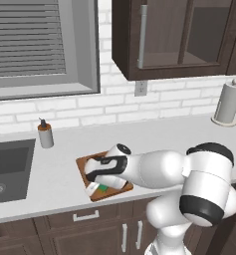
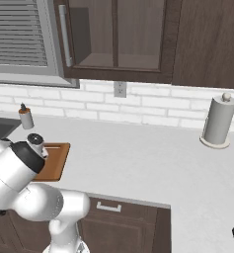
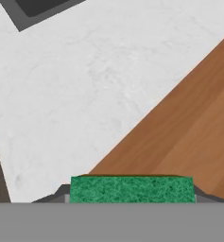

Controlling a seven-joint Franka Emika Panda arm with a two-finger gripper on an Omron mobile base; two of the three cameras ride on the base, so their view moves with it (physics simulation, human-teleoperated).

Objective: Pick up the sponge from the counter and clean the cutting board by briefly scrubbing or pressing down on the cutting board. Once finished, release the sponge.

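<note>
- Fingers (image 3: pixel 65 193) stood as dark tips at either end of the sponge (image 3: pixel 131 189) in the hand view; they were closed on it, its green face showing between them; the gripper (image 1: pixel 97 187) sat low over the near end of the cutting board (image 1: pixel 82 165) in the left base view, where a bit of green and pale showed under the hand.
- Sponge hung over the board's edge, where the reddish-brown wood met the pale surface (image 3: pixel 85 85); whether it touched the wood or was just above it could not be told.
- Board lay near the front edge of the surface, with the dark sink (image 1: pixel 7 167) to one side and a soap bottle (image 1: pixel 45 133) behind it; a paper towel roll (image 1: pixel 227 103) stood well apart by the wall.
- Step in hand, by my judgement, was the scrub itself: pickup done, release not yet.
- Next move called for a press down and a short rub on the wood, farther in from the edge; then the fingers should part and let the sponge go.
</note>
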